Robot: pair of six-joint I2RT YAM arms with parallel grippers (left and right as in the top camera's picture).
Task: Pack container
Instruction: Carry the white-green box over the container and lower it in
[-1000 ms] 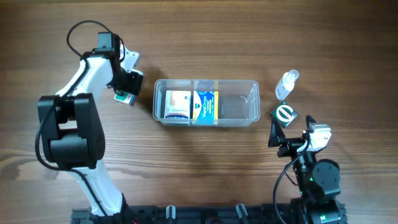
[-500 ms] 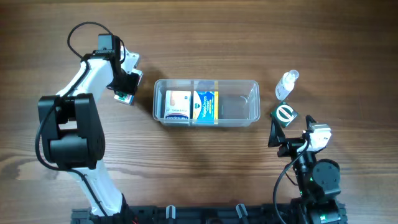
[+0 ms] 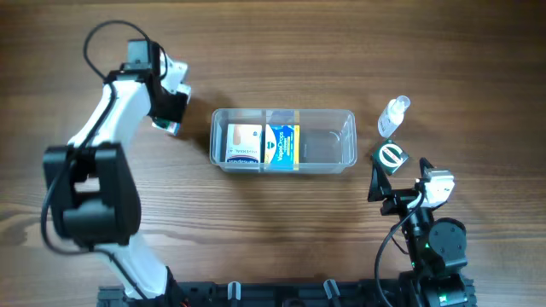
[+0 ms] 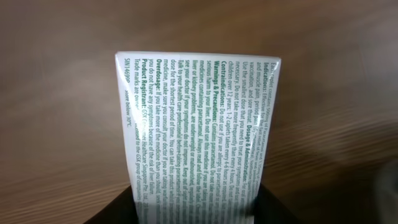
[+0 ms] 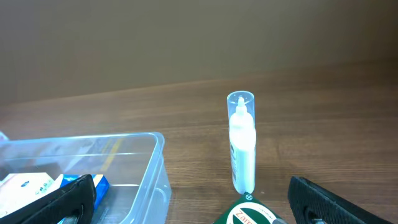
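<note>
The clear plastic container lies mid-table and holds a white-and-orange box and a blue-and-yellow box; its right corner shows in the right wrist view. My left gripper is left of the container, shut on a white box with green print, held above the table. My right gripper is open and empty, just in front of a green box that also shows in the right wrist view. A small clear-capped white bottle stands beyond it, also visible in the right wrist view.
The wooden table carries nothing else. The right part of the container is bare of boxes.
My left gripper has lifted and moved slightly up-left with the white box. The right arm has not moved.
</note>
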